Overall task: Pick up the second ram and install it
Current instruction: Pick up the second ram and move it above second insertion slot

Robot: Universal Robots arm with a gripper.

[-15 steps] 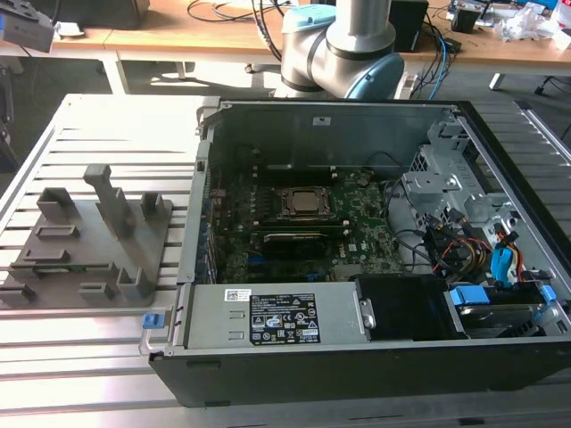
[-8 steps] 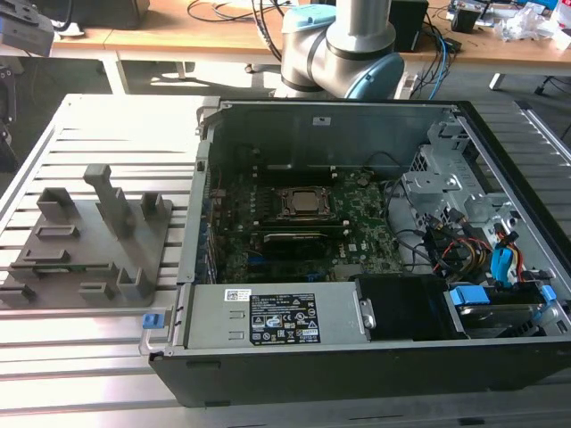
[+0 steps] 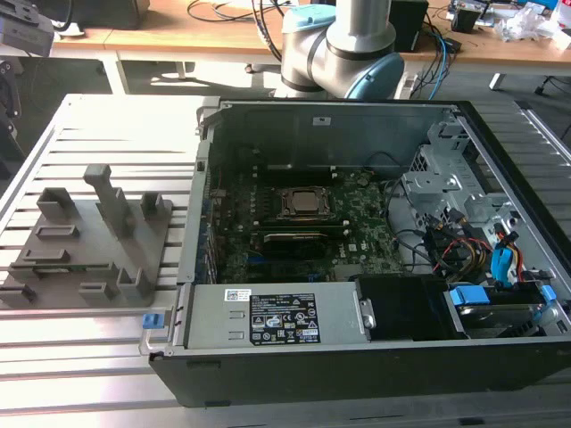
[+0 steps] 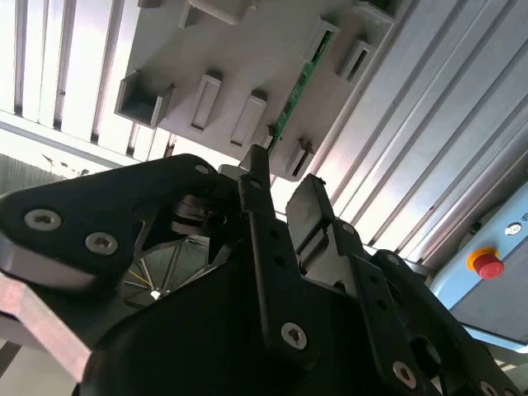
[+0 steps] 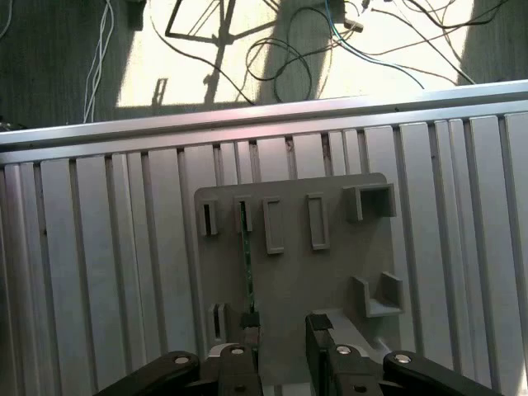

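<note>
The second ram (image 5: 247, 272) is a thin green stick standing on edge in slots of the grey holder plate (image 5: 330, 272). In the second wrist view the ram (image 4: 301, 78) runs between two slot blocks. My gripper (image 5: 280, 332) hangs above the plate's near edge, open, with nothing between its fingers. One black finger (image 5: 247, 338) lines up with the ram's end; the other finger (image 5: 318, 326) sits off to its side. In the second wrist view the gripper (image 4: 285, 188) stands clear of the ram. In the exterior view the ram (image 3: 67, 266) shows as a green strip low on the holder plate (image 3: 89, 241).
The open computer case (image 3: 357, 357) lies at the exterior view's right, with the green motherboard (image 3: 366, 227) and CPU socket (image 3: 302, 203) inside. Drive bays and cables (image 3: 482, 259) fill its right end. A ribbed metal table (image 5: 99, 272) carries the plate. A red stop button (image 4: 487, 264) sits nearby.
</note>
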